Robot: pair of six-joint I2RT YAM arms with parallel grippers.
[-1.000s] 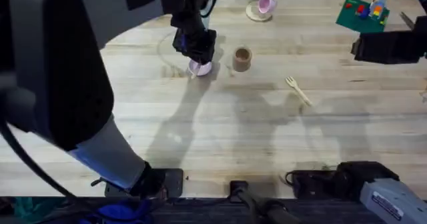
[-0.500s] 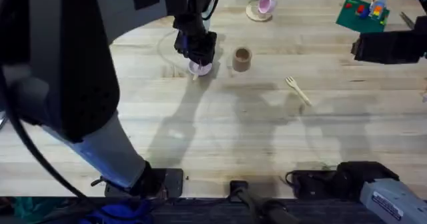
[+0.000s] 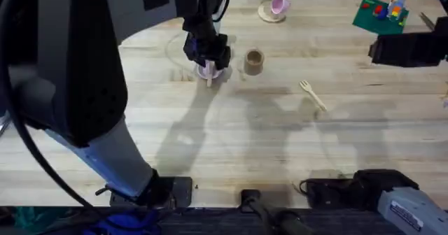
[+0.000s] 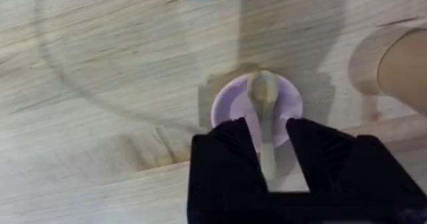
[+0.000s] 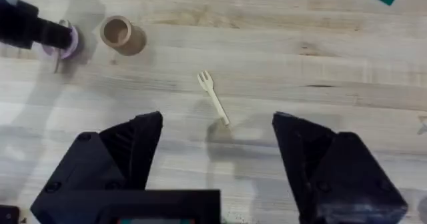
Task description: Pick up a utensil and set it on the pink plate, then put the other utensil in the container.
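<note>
Overhead, the left arm rises large and dark from its base at seven o'clock and reaches far up the table to eleven o'clock, where the left gripper [image 3: 208, 57] hangs over the pink plate [image 3: 210, 72]. From the left wrist camera, its jaws stand slightly apart astride the spoon [image 4: 265, 117], which lies across the plate with its handle overhanging the rim; whether the pads touch it is unclear. The container [image 3: 253, 61] stands just beside the plate at three o'clock. The fork [image 3: 313, 95] lies alone on bare wood, well apart. The right gripper [image 5: 217, 161] hovers well to the right of it, jaws wide.
</note>
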